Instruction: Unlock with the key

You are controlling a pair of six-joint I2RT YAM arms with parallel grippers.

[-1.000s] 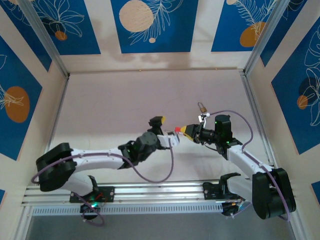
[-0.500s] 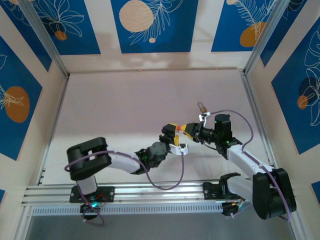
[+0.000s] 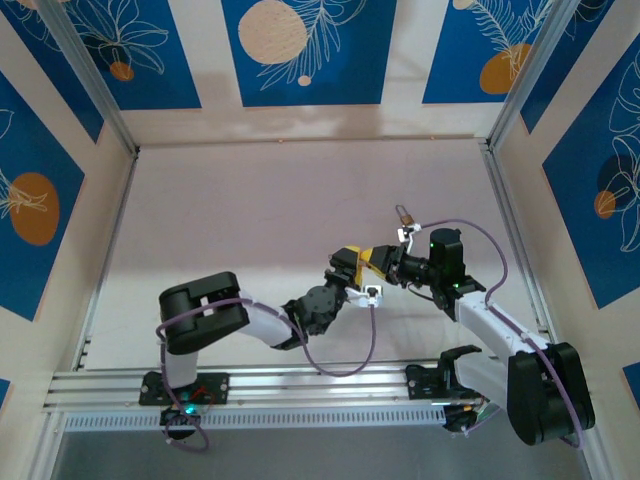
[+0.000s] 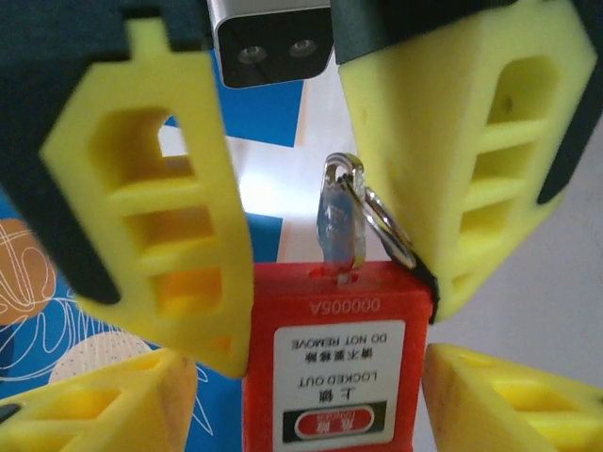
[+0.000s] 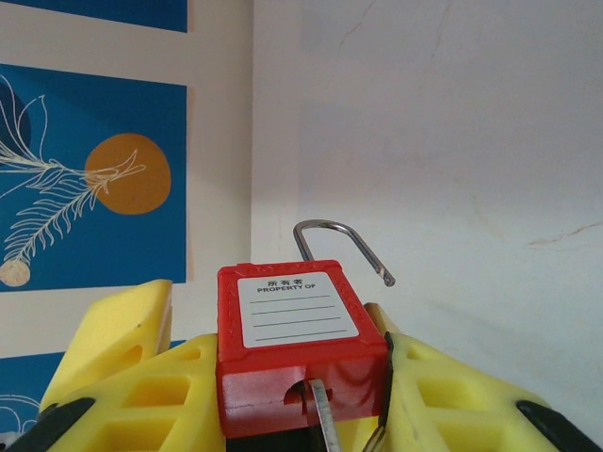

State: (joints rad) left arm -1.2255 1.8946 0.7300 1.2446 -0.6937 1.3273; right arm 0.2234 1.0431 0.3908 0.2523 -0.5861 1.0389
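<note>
The right gripper [image 5: 283, 377] has its yellow fingers [image 5: 113, 348] squeezed tight on the small red plastic padlock [image 5: 300, 330], and one end of the lock's silver hoop [image 5: 339, 240] hangs loose. The tiny silver-grey metal key [image 4: 337, 226] sticks in the end of that lock, with a thin ring [image 4: 386, 226] on it. The left gripper [image 4: 337, 315] has its fingers apart, one on each side of the key, not pinching it.

A small brass padlock [image 3: 404, 215] sits on the pale bench [image 3: 250, 220], right of centre. Blue wall panels [image 3: 300, 50] printed with white leaves and orange discs surround it; an aluminium rail [image 3: 320, 378] runs along the near edge.
</note>
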